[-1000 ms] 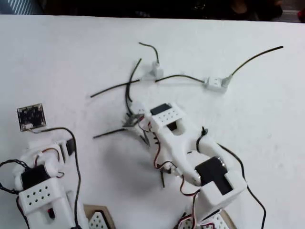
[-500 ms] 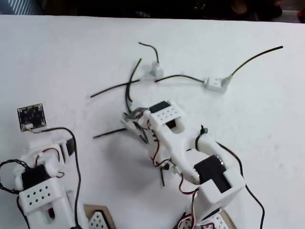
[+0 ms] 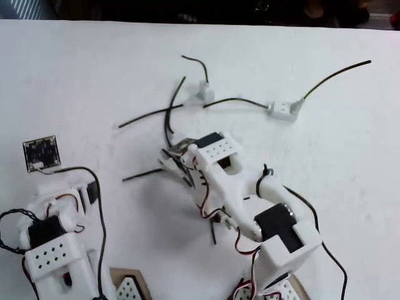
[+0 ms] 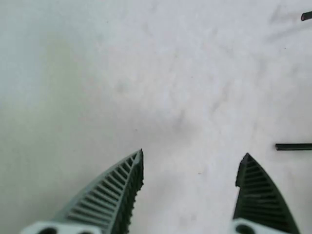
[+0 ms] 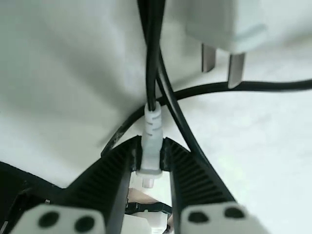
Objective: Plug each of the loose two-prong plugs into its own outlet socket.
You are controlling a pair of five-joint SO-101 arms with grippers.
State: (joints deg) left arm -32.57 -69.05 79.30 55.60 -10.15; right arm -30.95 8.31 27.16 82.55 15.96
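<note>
White bench (image 3: 75, 69), two arms at work: a white two-prong plug (image 5: 229, 24) lies just beyond the right hand (image 5: 150, 145), its metal prongs (image 5: 236, 68) pointing back toward that hand. The right hand is clenched on a white ribbed sleeve (image 5: 151, 127) at the end of a black cord (image 5: 152, 48), the sleeve pinched between both fingers. A second cord (image 5: 243, 87) curves across the bench behind it.

Seen from above, the right hand (image 3: 174, 155) sits near the middle of the bench among crossing cords. Farther back lie two white connector blocks, one near the centre (image 3: 201, 94) and one off to the side (image 3: 282, 110), each on its own dark cord. Whether they are plugs or sockets cannot be told.

The left hand (image 4: 194, 156) hangs released, fingers spread wide over bare bench, with a cord end (image 4: 293, 146) close by. The left arm (image 3: 50, 250) is folded at the near corner, just beside a small dark square board (image 3: 41, 153).
</note>
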